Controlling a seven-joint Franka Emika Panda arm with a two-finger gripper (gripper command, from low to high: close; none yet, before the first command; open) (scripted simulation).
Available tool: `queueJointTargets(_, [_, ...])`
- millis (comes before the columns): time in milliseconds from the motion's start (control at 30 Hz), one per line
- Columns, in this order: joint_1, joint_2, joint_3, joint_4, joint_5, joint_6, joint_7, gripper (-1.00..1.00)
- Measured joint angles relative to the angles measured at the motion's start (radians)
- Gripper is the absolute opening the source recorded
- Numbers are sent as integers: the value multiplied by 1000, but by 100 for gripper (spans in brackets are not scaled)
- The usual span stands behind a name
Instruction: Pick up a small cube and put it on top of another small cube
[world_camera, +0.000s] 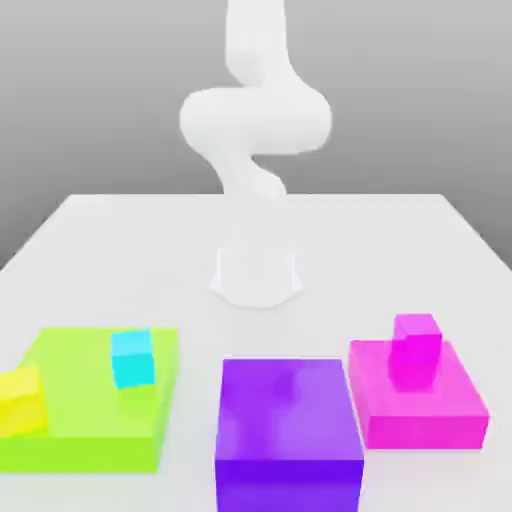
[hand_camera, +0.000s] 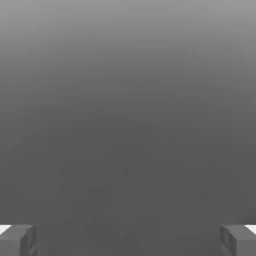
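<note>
The pick-up is only now impending, with the gripper (hand_camera: 128, 241) standing wide open and holding nothing. Beside the purple block (world_camera: 288, 410), cyan (world_camera: 133, 360) and yellow (world_camera: 21, 402) cubes are sitting toward the exterior view's left, a magenta cube (world_camera: 417, 350) toward its right; reaching down to one is seemingly coming next

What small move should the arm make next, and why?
I'd probably swing the gripper toward the green block and stop above the cyan cube. The gripper is open and empty, and the cyan cube sits on the green block with nothing on top of it.
</note>
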Motion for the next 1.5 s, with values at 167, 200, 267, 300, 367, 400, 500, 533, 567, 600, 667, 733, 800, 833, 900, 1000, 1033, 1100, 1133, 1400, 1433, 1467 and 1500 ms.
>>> queueJointTargets(167, [71,187,0,47,12,29,-124,0])
queueJointTargets(200, [84,224,1,57,15,34,-148,0])
queueJointTargets(267, [109,296,4,75,19,45,-195,0])
queueJointTargets(300, [121,333,6,85,22,50,-220,0])
queueJointTargets(367, [142,405,13,103,26,62,-267,0])
queueJointTargets(400, [152,441,17,112,28,67,-291,0])
queueJointTargets(500, [178,550,33,140,29,83,-359,0])
queueJointTargets(533, [187,586,40,149,29,89,-381,0])
queueJointTargets(567, [202,622,46,158,28,95,-402,0])
queueJointTargets(600, [211,659,52,168,26,100,-423,0])
queueJointTargets(667, [236,731,62,186,19,111,-463,0])
queueJointTargets(733, [249,804,75,204,8,123,-500,0])
queueJointTargets(800, [261,877,87,223,-5,134,-537,0])
queueJointTargets(833, [268,913,93,232,-13,139,-554,0])
queueJointTargets(900, [283,986,106,251,-33,150,-585,0])
queueJointTargets(1000, [308,1096,123,279,-67,165,-630,0])
queueJointTargets(1033, [317,1133,128,288,-80,170,-644,0])
queueJointTargets(1100, [336,1206,136,307,-107,180,-671,0])
queueJointTargets(1133, [345,1243,137,316,-119,190,-681,0])
queueJointTargets(1400, [367,1382,121,351,-146,277,-679,-100])
queueJointTargets(1433, [367,1382,121,351,-145,277,-680,-100])
queueJointTargets(1467, [369,1397,118,355,-148,288,-678,-100])
queueJointTargets(1500, [368,1387,119,353,-146,280,-680,-100])
